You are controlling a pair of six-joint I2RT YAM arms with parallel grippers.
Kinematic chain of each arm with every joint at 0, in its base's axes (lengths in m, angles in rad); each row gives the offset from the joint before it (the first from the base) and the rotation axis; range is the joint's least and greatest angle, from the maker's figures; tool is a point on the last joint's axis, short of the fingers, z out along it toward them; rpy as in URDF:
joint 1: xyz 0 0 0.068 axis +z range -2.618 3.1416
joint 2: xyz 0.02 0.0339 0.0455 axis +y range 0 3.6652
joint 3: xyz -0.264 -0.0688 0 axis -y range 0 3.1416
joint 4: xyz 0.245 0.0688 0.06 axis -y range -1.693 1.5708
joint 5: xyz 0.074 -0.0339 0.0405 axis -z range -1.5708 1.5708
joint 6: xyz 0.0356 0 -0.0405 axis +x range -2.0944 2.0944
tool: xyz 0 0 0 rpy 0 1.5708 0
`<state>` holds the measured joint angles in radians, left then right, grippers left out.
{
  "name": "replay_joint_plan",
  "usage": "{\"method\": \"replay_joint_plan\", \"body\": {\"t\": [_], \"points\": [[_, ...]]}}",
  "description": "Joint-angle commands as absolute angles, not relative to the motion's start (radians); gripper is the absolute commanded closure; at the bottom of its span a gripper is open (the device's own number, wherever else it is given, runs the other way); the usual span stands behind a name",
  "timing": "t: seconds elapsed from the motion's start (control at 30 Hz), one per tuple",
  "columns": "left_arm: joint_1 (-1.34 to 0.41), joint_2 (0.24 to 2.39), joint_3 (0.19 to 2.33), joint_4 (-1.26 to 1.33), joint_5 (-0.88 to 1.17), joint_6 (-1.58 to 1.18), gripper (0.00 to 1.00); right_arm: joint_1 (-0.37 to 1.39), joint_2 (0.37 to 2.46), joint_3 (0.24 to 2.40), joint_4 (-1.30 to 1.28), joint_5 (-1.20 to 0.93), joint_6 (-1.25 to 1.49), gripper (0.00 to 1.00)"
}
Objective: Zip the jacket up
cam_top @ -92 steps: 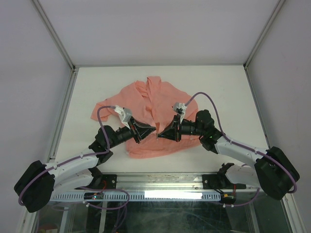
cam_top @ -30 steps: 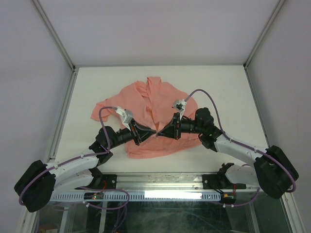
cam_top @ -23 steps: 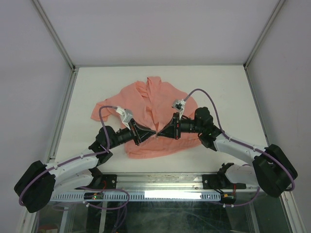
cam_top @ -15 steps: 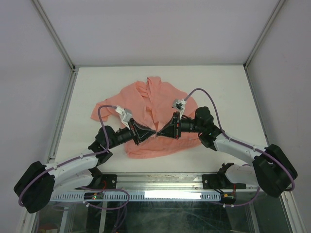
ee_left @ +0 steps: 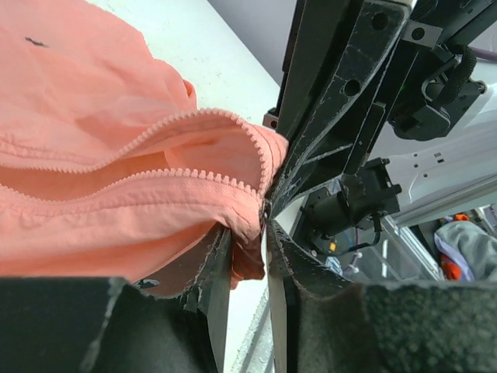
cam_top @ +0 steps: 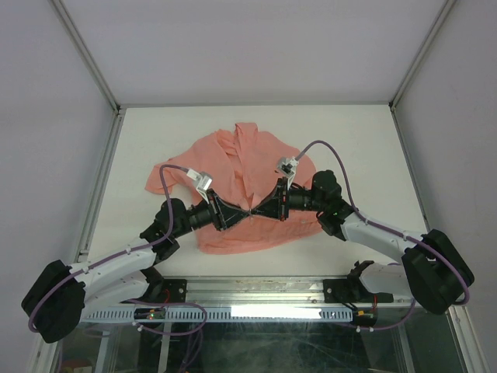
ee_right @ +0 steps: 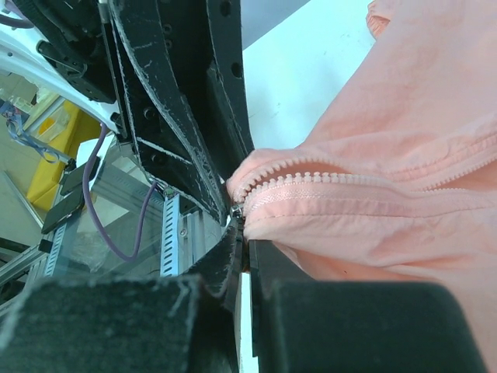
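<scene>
The jacket (cam_top: 233, 167) lies spread in the middle of the table (cam_top: 349, 140), collar toward the table's far edge and hem toward its near edge, where both grippers meet. The right gripper (cam_top: 258, 210) pinches the zip's bottom end, jaws pressed together. The left gripper (cam_top: 242, 212) shows a narrow gap with hem fabric in it; whether it grips, I cannot tell. The 2 rows of teeth (ee_left: 178, 177) gape apart just above, so zipping looks barely begun, with nearly the whole run left.
</scene>
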<state>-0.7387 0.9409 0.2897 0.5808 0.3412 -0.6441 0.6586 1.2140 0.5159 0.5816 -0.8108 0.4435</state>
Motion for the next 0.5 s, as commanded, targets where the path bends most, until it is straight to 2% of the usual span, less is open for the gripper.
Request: {"method": "replay_joint_plan", "body": {"t": [0.0, 0.47], "points": [[-0.743, 0.912, 0.326, 0.557, 0.337, -0.717, 0.75, 0.664, 1.206, 0.54, 0.665, -0.811, 0.431, 1.0], [-0.74, 0.887, 0.342, 0.535, 0.326, -0.776, 0.72, 0.674, 1.217, 0.527, 0.665, -0.811, 0.427, 1.0]]}}
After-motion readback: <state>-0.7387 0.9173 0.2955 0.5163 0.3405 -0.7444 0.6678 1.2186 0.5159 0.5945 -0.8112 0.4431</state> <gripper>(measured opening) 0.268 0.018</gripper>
